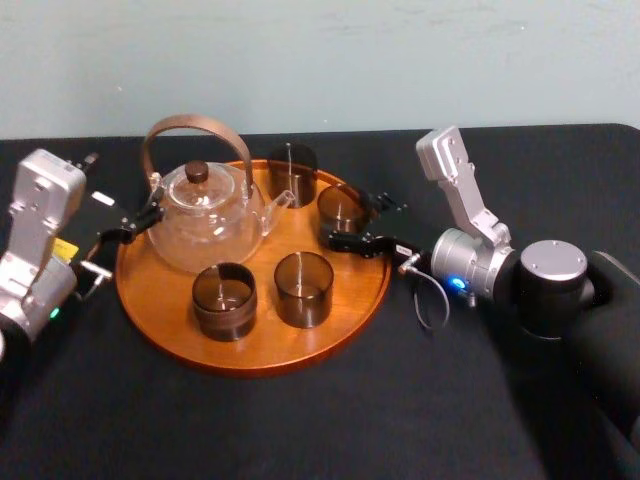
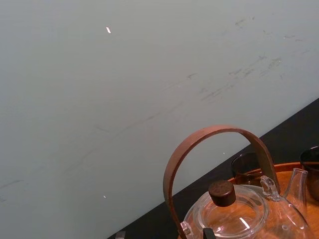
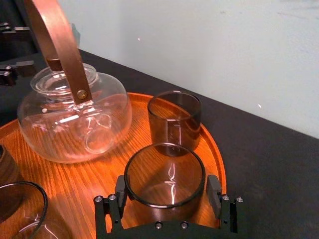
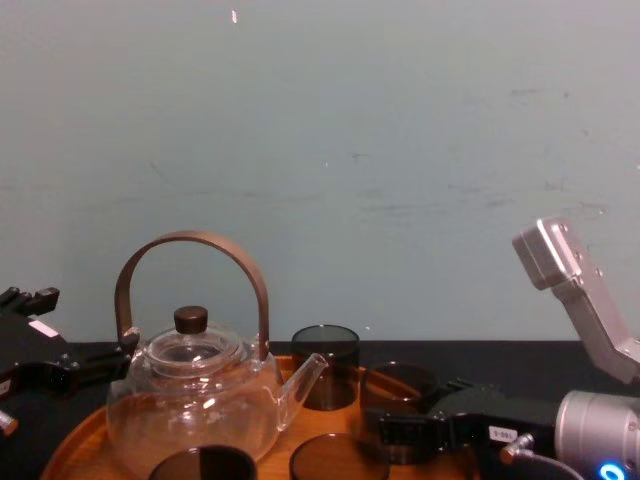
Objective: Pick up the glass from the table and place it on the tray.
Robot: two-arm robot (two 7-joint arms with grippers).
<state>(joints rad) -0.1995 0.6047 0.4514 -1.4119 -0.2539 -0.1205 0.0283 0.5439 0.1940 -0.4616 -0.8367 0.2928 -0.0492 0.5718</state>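
**One glass between open jaws, low at the tray's right side**

The right gripper (image 3: 167,186) has its jaws spread wide, one pad on each side of a short, smoke-tinted cylindrical glass (image 3: 164,172), but the pads are not gripping it. That glass is inside the right rim of the large round orange-brown wooden tray (image 1: 260,345). Its base is on the wood or just above it, and I cannot tell which.

The glass looks light, stiff, thin-walled and slick, so it could slide under weak pressure and chip if knocked. A hold across the widest part seems the right one.

Just beyond it stands a second dark glass (image 1: 292,165), and two more (image 1: 303,288) (image 1: 223,298) stand at the tray's near side. A clear round glass teapot with a brown hoop handle (image 1: 205,220) fills the tray's left half.

The left gripper (image 1: 128,225) sits idle just left of the teapot.

The tray rests on a flat matte black table (image 1: 420,420), and a pale blue-green wall (image 4: 400,150) stands behind it.
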